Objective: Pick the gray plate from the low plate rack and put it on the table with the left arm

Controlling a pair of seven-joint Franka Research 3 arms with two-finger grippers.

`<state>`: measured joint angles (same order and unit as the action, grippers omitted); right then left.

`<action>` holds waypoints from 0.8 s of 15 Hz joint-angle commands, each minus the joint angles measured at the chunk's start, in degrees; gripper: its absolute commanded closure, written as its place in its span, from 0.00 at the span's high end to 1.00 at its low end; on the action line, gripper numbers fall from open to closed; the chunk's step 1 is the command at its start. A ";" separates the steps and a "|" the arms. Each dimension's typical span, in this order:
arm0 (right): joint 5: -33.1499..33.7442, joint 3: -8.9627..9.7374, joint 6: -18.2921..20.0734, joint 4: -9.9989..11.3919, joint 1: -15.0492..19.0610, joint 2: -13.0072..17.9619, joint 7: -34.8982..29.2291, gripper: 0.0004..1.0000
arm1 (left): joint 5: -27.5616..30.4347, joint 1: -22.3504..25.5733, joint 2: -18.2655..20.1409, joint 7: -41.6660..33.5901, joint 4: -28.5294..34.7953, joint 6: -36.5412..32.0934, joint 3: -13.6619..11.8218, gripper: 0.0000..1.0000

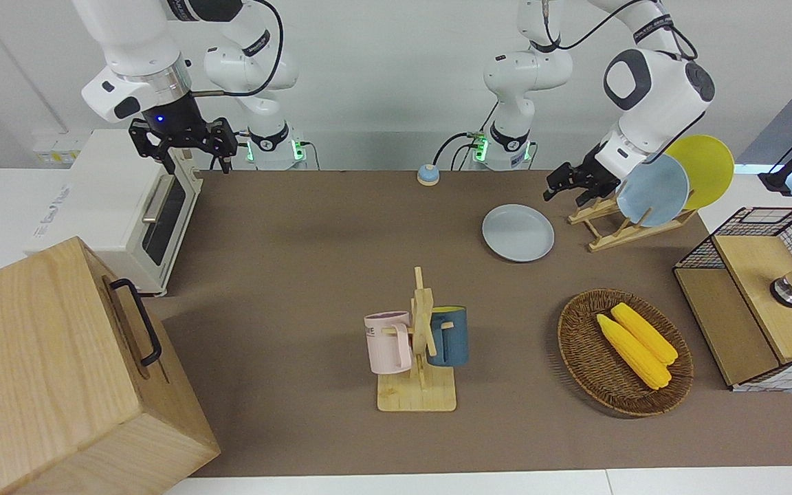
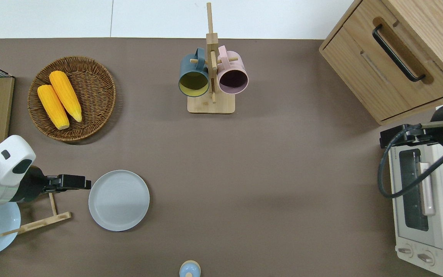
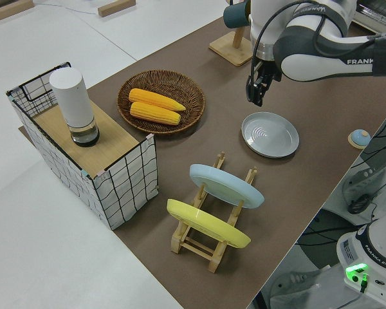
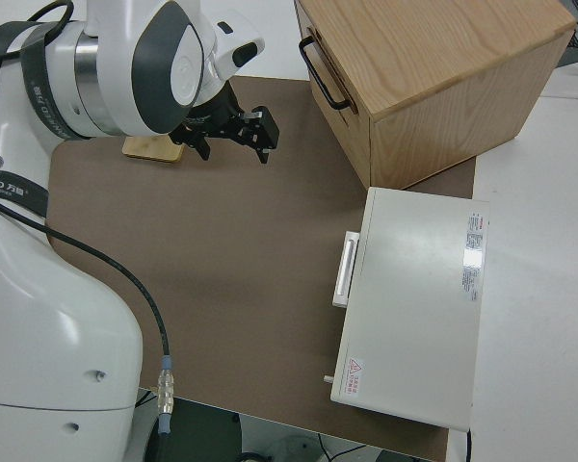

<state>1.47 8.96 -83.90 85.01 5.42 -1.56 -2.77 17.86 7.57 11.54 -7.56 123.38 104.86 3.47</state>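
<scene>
The gray plate lies flat on the table, beside the low plate rack; it also shows in the overhead view and the left side view. My left gripper is open and empty, raised in the air. In the overhead view my left gripper is over the table just off the plate's rim, between the plate and the rack. The right arm is parked, its gripper open.
The rack holds a light blue plate and a yellow plate. A wicker basket with corn, a mug stand, a wire crate, a toaster oven, a wooden cabinet and a small bell stand around.
</scene>
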 commanded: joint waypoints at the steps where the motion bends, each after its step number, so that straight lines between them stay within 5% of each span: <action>1: -0.15 -0.34 0.05 -0.37 -0.41 -0.02 -0.22 0.98 | -7.64 -0.54 0.24 7.63 -7.62 -5.44 2.23 1.00; 5: -0.15 -0.34 0.05 -0.37 -0.41 -0.02 -0.22 0.98 | -17.49 -0.54 1.03 11.07 -12.98 -10.44 6.72 1.00; 12: -0.15 -0.34 0.14 -0.37 -0.41 -0.02 -0.22 0.98 | -17.86 0.07 0.59 11.95 -19.41 -11.87 5.93 1.00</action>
<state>1.47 8.96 -83.90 85.01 5.42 -1.56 -2.77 1.16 7.61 13.02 3.60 106.85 94.65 9.98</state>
